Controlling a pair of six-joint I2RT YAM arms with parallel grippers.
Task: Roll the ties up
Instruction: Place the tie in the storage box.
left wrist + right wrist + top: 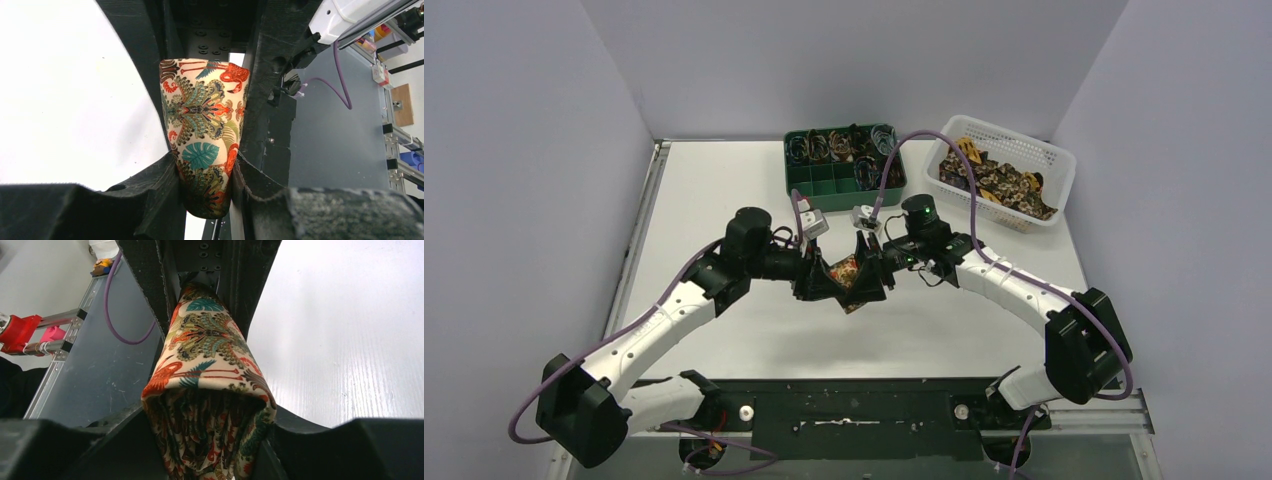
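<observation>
A: Tie (852,270) position, from your screen?

B: Middle of the bench (724,200), between both arms. My left end effector (822,282) is clamped on one end and my right end effector (876,266) is at the other, with the jaws partly apart around the fabric.

A: What do the wrist cameras add?

B: The print: flamingos and a teal leaf on a cream ground. My right wrist shows the layered open end, my left wrist the smooth outer face. Only the overhead view shows the green tray (822,186) and the white basket (1064,160) with more ties (999,182), both at the far edge.
</observation>
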